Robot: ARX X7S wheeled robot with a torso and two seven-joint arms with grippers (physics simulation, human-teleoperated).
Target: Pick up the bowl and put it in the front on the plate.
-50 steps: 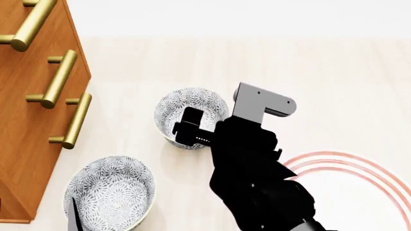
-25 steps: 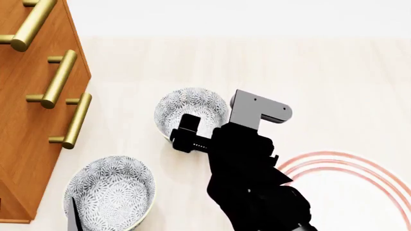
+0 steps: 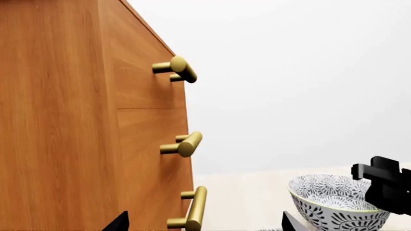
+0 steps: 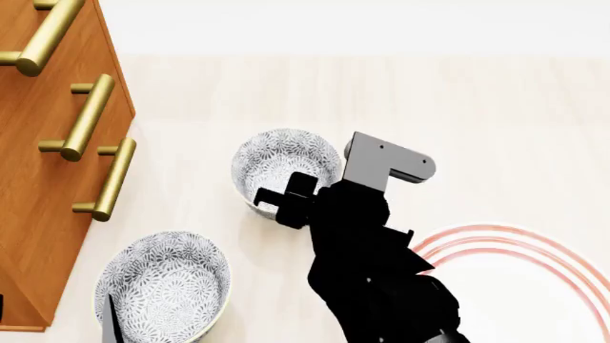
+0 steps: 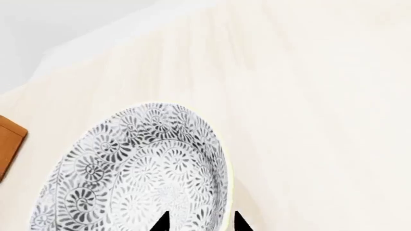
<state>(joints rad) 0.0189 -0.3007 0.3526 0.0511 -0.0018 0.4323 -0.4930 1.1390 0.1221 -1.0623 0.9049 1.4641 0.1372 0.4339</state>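
Note:
The bowl (image 4: 283,161), white with a dense grey flower pattern, stands on the pale counter in the middle of the head view. My right gripper (image 4: 291,196) is at its near rim. In the right wrist view the two dark fingertips (image 5: 160,222) straddle the rim of the bowl (image 5: 141,168), one inside and one outside, with a gap left between them. The plate (image 4: 505,239), white with thin red rings, lies to the bowl's right, partly behind my right arm. My left gripper (image 3: 204,224) hangs open and empty beside the cabinet.
A wooden cabinet (image 4: 38,179) with brass bar handles (image 4: 114,179) fills the left side. A second patterned bowl (image 4: 162,286) sits near the cabinet's front corner, under a thin sliver of my left finger. From the left wrist camera the far bowl (image 3: 334,202) shows past the handles.
My right gripper has shifted slightly right along the bowl's near rim and turned a little. The bowl has nudged a touch to the right. The left arm stays still.

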